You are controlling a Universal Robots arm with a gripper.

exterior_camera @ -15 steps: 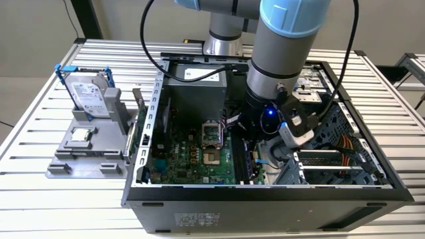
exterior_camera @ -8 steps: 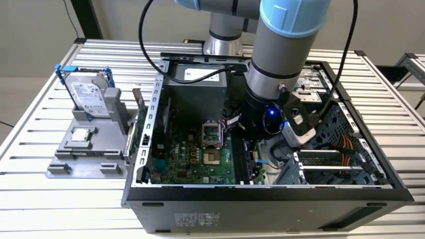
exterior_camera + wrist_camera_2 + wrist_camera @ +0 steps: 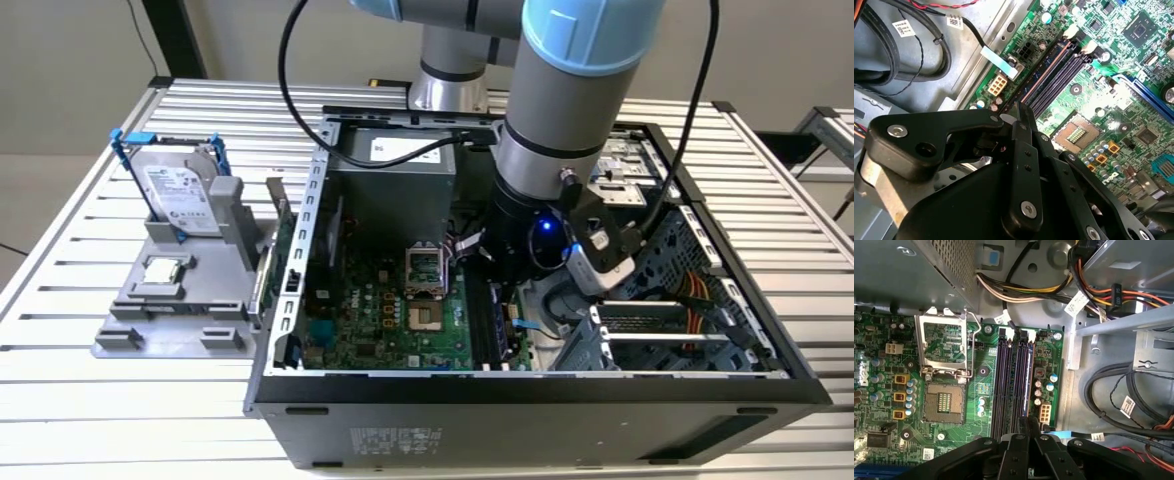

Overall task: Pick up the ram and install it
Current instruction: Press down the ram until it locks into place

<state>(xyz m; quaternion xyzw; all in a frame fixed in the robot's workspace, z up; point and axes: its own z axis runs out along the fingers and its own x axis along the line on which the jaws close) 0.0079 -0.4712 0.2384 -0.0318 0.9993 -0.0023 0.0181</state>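
My gripper (image 3: 541,300) is down inside the open computer case (image 3: 307,300), over the motherboard (image 3: 979,390). In both wrist views its black fingers (image 3: 1020,426) are pressed close together above the middle of the long dark memory slots (image 3: 1013,380). The ram (image 3: 1046,72) shows edge-on as a thin copper-toned strip. It runs along the outermost slot straight into the fingertips (image 3: 1022,111), which are shut on it. How deep the ram sits in that slot is hidden by the fingers.
An open processor socket (image 3: 943,400) lies beside the slots. Cable bundles (image 3: 1114,400) and a metal drive cage (image 3: 667,330) crowd the other side. Outside the case, a grey fixture (image 3: 134,320) holds a silver hard drive with blue rails (image 3: 180,190).
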